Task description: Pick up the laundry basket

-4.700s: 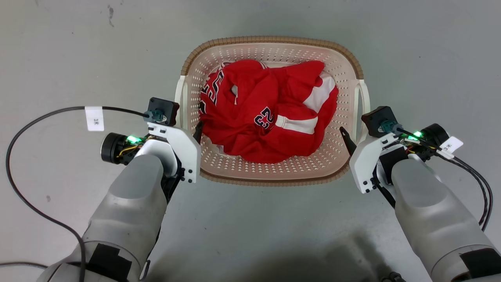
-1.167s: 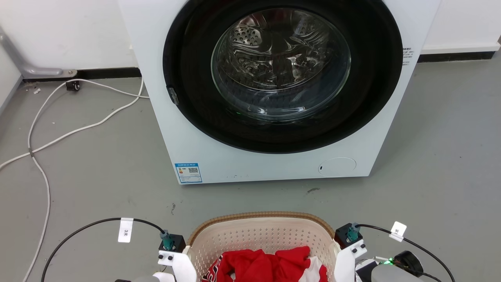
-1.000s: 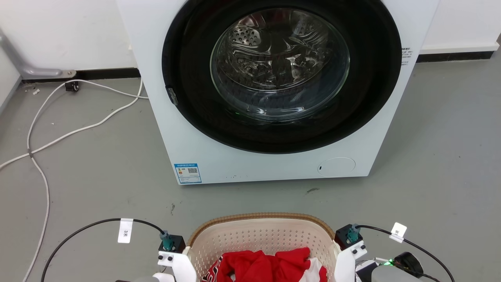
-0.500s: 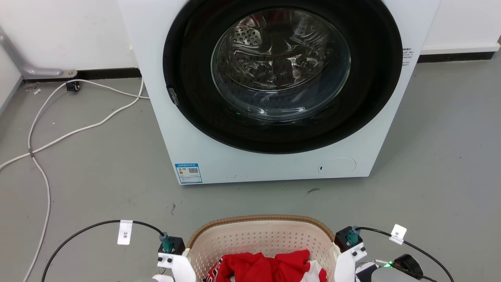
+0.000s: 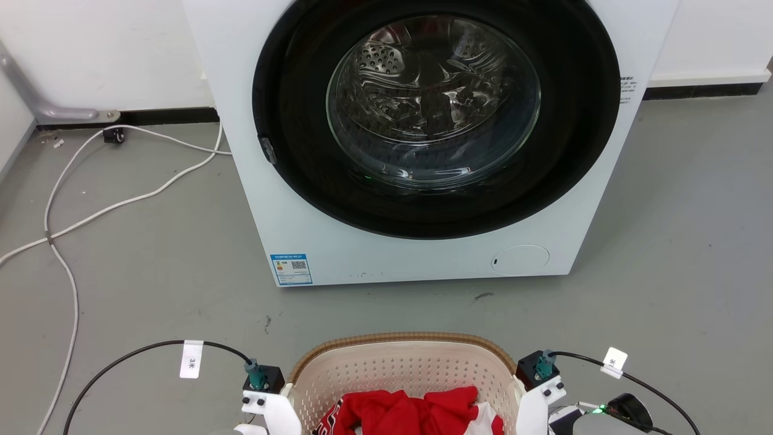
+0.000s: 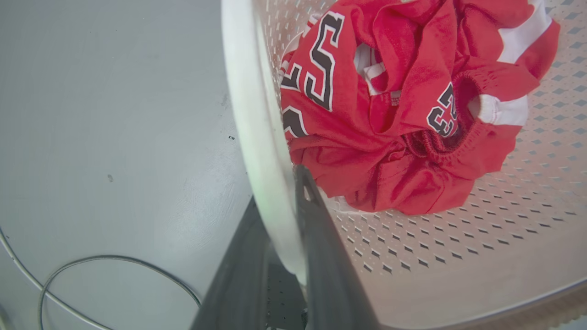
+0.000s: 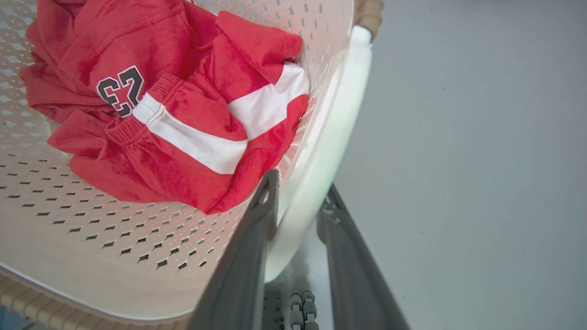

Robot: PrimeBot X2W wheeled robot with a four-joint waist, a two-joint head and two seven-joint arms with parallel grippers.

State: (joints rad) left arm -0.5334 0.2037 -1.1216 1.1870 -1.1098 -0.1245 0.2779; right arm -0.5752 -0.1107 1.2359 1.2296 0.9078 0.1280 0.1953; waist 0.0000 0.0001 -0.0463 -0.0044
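Laundry basket (image 5: 398, 362), near half cut off at the frame edge, just this side of the washing machine (image 5: 290, 229). Left gripper (image 6: 279, 192) pinches its left handle (image 6: 254, 114); right gripper (image 7: 300, 183), its right handle (image 7: 337, 133).

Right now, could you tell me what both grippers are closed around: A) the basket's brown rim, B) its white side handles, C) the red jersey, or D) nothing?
B: in the wrist views the left gripper and right gripper each pinch a white side handle of the laundry basket.
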